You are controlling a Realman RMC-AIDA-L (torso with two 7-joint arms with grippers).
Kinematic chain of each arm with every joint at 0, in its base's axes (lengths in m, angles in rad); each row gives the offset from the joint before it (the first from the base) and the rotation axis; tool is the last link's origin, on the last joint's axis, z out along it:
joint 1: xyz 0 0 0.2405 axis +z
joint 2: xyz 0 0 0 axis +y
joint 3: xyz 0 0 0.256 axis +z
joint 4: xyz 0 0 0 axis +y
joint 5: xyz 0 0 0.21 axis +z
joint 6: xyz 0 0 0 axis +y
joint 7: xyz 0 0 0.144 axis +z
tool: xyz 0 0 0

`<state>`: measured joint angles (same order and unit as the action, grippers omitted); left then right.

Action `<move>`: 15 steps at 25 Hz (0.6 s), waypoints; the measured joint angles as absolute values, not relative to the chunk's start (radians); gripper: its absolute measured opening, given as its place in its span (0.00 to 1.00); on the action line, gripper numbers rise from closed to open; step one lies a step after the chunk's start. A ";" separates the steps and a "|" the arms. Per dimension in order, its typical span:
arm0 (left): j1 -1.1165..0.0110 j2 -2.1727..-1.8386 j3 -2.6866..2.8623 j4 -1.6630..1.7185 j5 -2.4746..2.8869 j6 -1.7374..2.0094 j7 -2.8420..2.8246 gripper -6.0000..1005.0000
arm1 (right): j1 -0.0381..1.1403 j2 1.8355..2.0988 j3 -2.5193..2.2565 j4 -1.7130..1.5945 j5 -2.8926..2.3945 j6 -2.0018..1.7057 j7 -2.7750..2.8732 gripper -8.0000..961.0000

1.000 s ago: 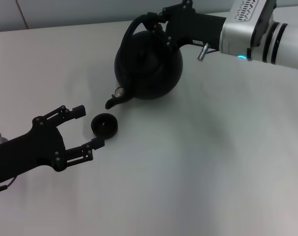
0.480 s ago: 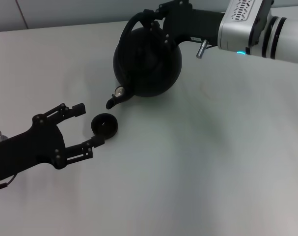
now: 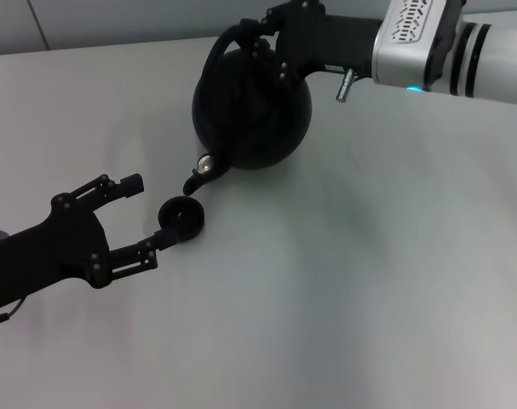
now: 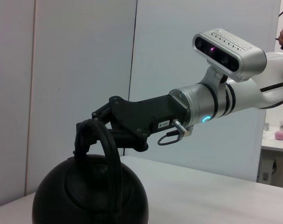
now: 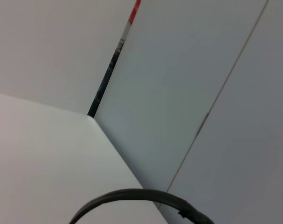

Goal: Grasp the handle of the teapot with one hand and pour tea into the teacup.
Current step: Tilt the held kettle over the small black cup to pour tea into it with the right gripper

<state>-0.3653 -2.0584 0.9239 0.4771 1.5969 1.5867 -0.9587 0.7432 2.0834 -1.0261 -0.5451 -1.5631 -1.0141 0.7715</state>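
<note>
The teapot [image 3: 251,106] sits at the far side of the white table [image 3: 369,281], tipped forward so that its short spout [image 3: 196,177] points down toward the teacup [image 3: 182,218]. The spout tip hangs just above and behind the cup's rim, very near it but apart from it as far as I can see. The right gripper [image 3: 256,38] comes in from the right on its white forearm and is closed around the handle [image 3: 224,44] at the top of the pot; from the left wrist view the same black fingers wrap the arched handle [image 4: 100,140] above the round body. Whether the pot's base touches the table or is lifted a little is hard to judge from here.

The left gripper [image 3: 147,213] lies low at the near left, its two fingers spread apart, the lower fingertip just beside the teacup and perhaps touching its edge, the upper one well clear. The cup stands upright on the table between that gripper and the spout.
</note>
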 joint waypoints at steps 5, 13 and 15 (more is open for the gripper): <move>-0.362 -2.058 0.922 0.477 1.597 1.585 -0.959 0.86 | 0.740 2.086 -1.086 -0.566 -1.563 -0.972 0.772 0.11; -0.360 -2.059 0.911 0.477 1.597 1.581 -0.959 0.86 | 0.739 2.086 -1.106 -0.583 -1.563 -0.955 0.767 0.11; -0.360 -2.059 0.911 0.477 1.597 1.577 -0.959 0.86 | 0.738 2.086 -1.106 -0.585 -1.561 -0.955 0.752 0.11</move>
<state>-0.3602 -2.0586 0.9110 0.4771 1.5968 1.5771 -0.9588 0.7381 2.0863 -1.1063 -0.5848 -1.5610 -0.9547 0.7524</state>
